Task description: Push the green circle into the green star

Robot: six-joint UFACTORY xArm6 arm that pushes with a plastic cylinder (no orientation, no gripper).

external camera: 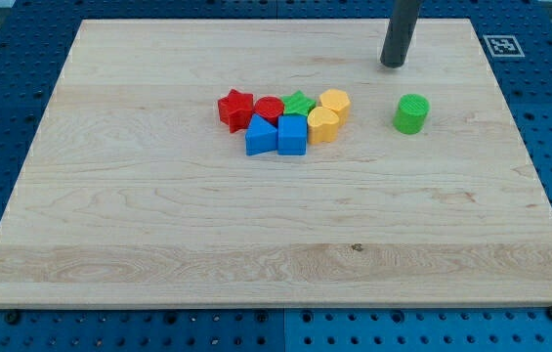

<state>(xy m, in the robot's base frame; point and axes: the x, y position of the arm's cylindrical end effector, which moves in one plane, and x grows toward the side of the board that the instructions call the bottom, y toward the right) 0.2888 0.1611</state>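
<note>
Pale wood counter (158, 235) with all the action in the far half, so going left to right: there's a tight cluster starting with the red star (235, 108), then a red circle (269, 109) tucked just to its right, with two blue blocks in front of them on the near side, a blue triangle-ish one (260, 136) and a blue one (292, 135) whose shape I can't really call. The green star (300, 103) sits at the far edge of that cluster, touching the red circle on its left and the yellow blocks on its right, a yellow one (334, 102) and another yellow one (323, 124) just nearer. Then a gap, and the green circle (411, 113) sits alone off to the right, well apart from the pile. My tip (392, 65) is down on the counter farther back and slightly left of the green circle, not touching anything. The tool is just a plain rod, so there's nothing to spread or pinch. Looks to me like the approach step, no push started. Next move probably needs the tip swung around to the circle's right side, then a leftward shove. Catch: the yellows sit right in the path, so they'll likely get bumped.
</note>
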